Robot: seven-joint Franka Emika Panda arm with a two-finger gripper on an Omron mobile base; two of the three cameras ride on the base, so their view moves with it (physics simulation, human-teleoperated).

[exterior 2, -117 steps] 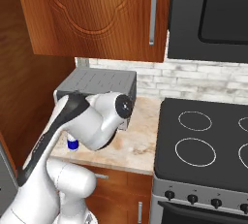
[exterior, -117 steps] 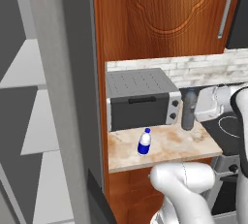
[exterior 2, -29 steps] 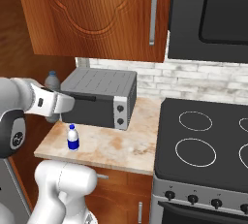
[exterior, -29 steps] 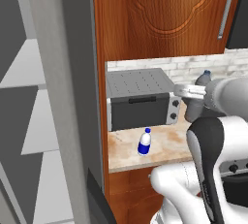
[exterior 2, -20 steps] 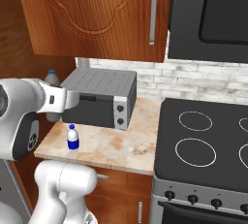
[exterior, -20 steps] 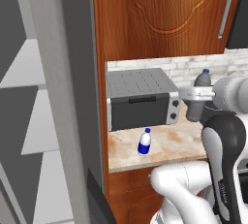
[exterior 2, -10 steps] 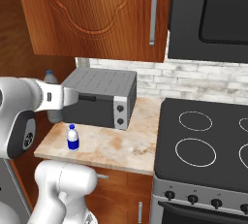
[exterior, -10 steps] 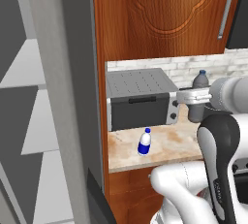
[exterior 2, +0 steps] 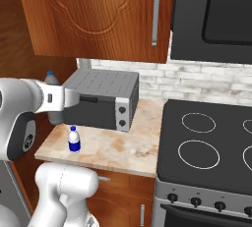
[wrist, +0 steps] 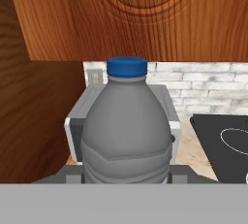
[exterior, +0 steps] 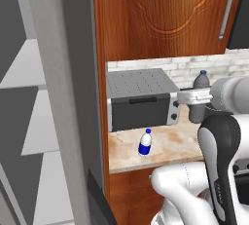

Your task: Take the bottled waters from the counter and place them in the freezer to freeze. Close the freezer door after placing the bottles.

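1. Pincer clamped on grey bottle, lifted above tabletop, beside the toaster oven.
2. Blue-label bottle stands near the tabletop's front edge.
3. Step: carrying. Next: swing to the open freezer and set it on a shelf.

I get even, bright rendered light with no clear source, and only a faint soft shadow under the small clear bottle with the blue label on the beige marbled stone counter. Nothing glares. Textures look coarse and soft close up, notably on the dull grey translucent bottle near the hand camera.
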